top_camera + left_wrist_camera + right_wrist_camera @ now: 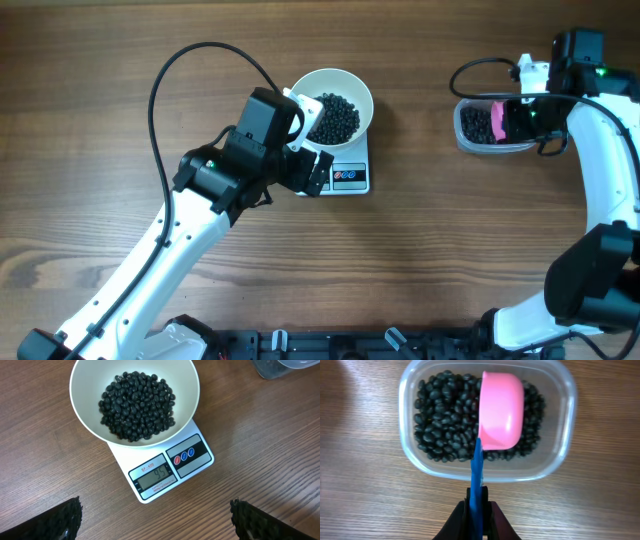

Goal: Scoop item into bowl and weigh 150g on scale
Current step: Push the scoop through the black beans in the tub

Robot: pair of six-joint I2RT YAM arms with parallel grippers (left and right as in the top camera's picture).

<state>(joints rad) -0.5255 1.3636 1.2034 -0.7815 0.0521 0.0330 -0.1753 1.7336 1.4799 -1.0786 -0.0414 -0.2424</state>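
Left gripper (157, 521): jaws spread wide, empty, low in frame just below the scale (172, 472). White bowl (186, 390) sits on the scale, upper centre, holding a heap of black beans (137, 405). Right gripper (479, 510): clamped on the blue handle (477, 467) of the pink scoop (501, 410), over the bean-filled clear tub (566, 405).

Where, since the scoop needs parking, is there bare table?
Bare table lies between scale and tub, and in front, between the arms. Crowded: left of the scale, where the left gripper hangs by the bowl; the right gripper holds the scoop over the tub.
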